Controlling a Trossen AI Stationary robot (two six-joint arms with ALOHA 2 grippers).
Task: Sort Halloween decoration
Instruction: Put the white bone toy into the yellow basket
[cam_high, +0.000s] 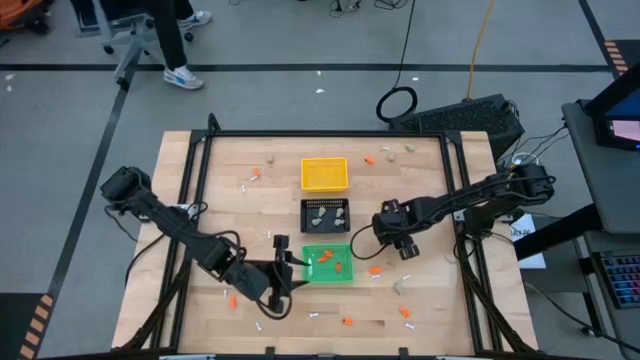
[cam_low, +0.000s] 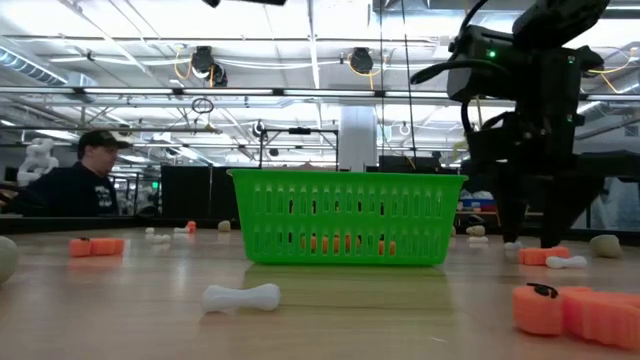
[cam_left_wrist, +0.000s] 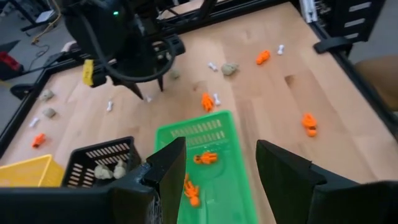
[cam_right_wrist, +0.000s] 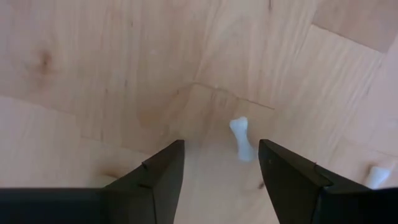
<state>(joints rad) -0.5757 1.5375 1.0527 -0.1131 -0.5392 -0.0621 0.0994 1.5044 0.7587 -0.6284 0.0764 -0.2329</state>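
Tabletop: white stick (cam_right_wrist: 240, 139) between right tool (cam_right_wrist: 221, 163) fingers

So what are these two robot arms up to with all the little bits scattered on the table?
They are sorting small Halloween pieces into trays. The right hand is open, poised over a small white bone-shaped stick on the wooden table, not gripping it. The left hand hangs open above the green plastic tray, which holds orange pieces. The black tray holds beige lumps; the yellow tray looks empty.
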